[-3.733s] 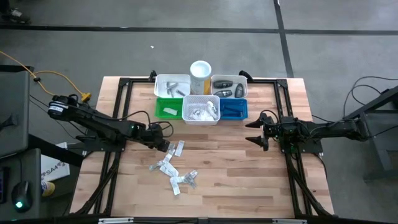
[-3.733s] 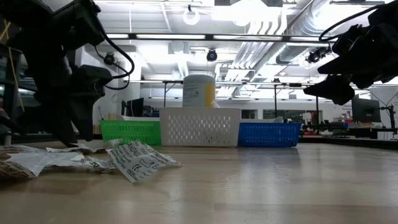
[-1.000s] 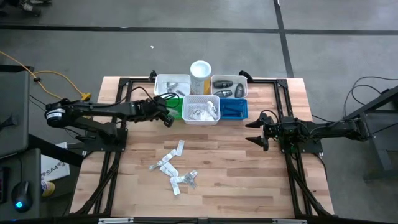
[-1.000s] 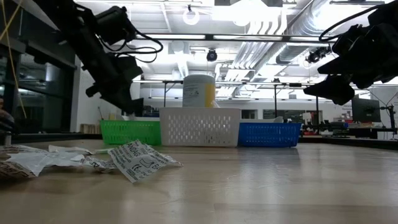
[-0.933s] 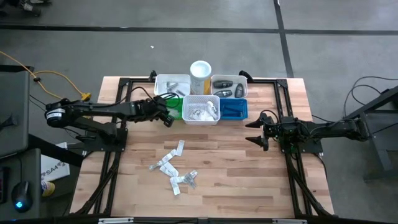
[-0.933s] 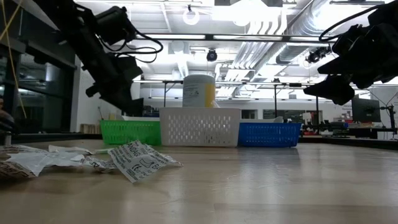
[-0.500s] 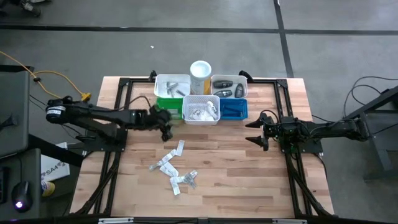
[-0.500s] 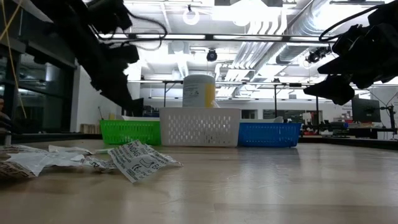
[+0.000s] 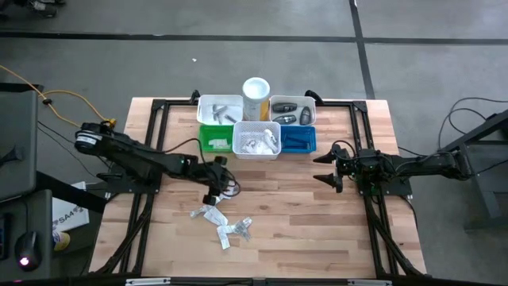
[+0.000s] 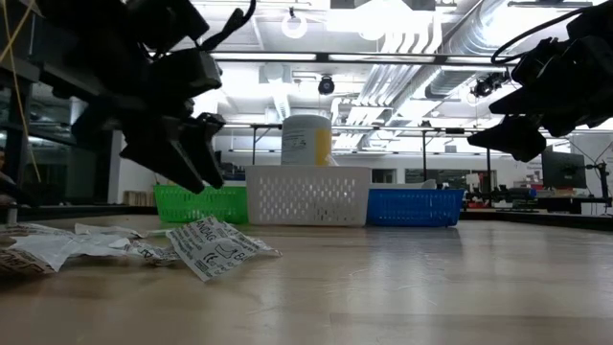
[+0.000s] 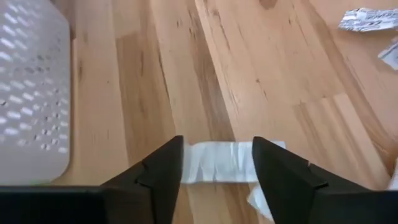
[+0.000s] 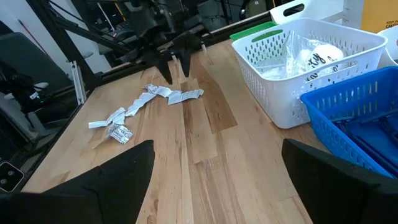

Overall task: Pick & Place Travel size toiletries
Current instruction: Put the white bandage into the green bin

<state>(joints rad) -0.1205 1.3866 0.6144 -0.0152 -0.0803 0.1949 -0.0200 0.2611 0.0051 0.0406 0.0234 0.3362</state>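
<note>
Several clear/white crinkly packets [image 9: 222, 221] lie loose on the wooden table, in its near left half; they also show in the low view [image 10: 215, 247]. My left gripper [image 9: 216, 189] is open and hovers just above one white packet [image 11: 217, 169]. One finger stands over each side of that packet, and neither touches it. My right gripper [image 9: 324, 168] is open and empty, above the table's right half. It is clear of everything.
At the far middle stand a green bin [image 9: 208, 132], a white bin of packets [image 9: 257, 141] and a blue bin [image 9: 298, 139]. Behind them are another white bin [image 9: 220, 109], a white-and-yellow cylinder [image 9: 255, 97] and a bin of dark grey ovals [image 9: 292, 107].
My left gripper has gone from above the green bin toward the table's near edge and a little right. It has come down over the loose packets. The packets have not moved.
</note>
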